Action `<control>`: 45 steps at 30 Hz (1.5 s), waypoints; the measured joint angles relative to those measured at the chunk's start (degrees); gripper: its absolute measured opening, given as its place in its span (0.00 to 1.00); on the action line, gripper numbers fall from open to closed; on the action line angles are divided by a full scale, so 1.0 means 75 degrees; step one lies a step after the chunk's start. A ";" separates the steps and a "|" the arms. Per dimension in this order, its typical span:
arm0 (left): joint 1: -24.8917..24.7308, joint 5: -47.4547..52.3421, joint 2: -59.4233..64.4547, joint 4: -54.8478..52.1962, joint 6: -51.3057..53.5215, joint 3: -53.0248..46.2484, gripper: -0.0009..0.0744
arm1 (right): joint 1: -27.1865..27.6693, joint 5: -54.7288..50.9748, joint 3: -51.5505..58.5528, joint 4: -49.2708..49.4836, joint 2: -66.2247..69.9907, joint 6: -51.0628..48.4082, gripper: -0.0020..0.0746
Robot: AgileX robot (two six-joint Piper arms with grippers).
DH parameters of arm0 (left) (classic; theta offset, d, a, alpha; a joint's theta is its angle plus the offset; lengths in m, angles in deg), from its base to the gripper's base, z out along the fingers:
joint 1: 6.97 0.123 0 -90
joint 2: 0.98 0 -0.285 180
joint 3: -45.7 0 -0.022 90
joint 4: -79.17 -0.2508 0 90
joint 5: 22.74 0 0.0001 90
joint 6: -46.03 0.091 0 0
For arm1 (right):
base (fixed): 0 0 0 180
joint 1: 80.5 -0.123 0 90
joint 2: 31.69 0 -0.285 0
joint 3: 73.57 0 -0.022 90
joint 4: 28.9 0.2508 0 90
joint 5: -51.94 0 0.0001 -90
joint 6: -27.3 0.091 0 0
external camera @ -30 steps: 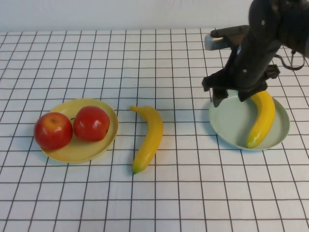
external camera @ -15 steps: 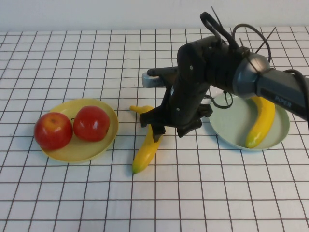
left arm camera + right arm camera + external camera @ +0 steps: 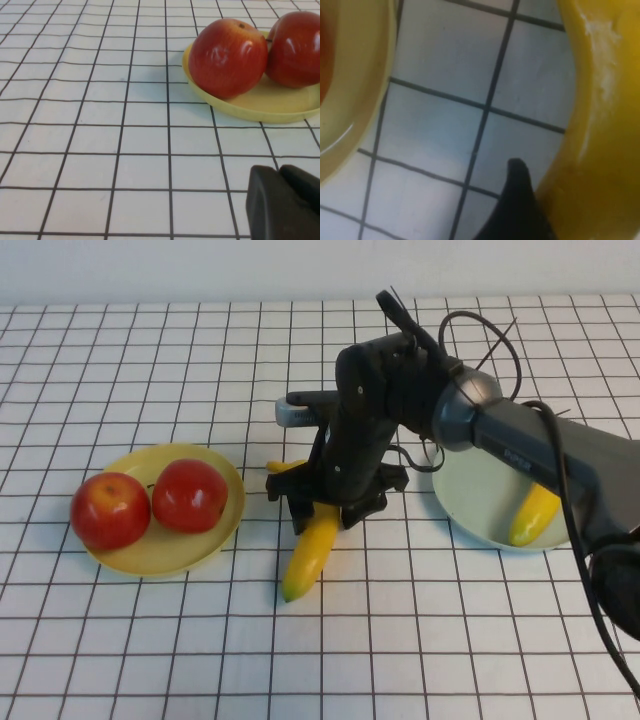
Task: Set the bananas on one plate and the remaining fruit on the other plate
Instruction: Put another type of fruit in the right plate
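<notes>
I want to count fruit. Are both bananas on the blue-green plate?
No, one banana lies on the blue-green plate; the other banana is on the table under the right gripper.

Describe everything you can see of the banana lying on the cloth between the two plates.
The banana is long, curved, glossy yellow like plastic, with a greenish tip toward the camera and pale scuffs on its skin in the right wrist view. It lies flat on the checked cloth, between the yellow plate and the pale blue-green plate, touching neither. The right tool stands open astride its middle, one finger against its side. Its far end is partly hidden by the arm.
</notes>
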 joint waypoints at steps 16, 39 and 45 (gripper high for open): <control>0.0000 0.0000 0.0000 0.0000 0.0000 0.0000 0.01 | 0.0000 -0.0939 -0.1436 -0.1235 -0.0090 -0.0202 0.45; 0.0000 0.0000 0.0000 0.0000 0.0000 0.0000 0.01 | 0.1968 0.0528 0.3296 -0.0955 -0.2985 -0.0226 0.45; 0.0000 0.0000 0.0000 0.0000 0.0000 0.0000 0.01 | 0.2505 0.0854 0.3342 -0.0955 -0.2938 -0.0226 0.45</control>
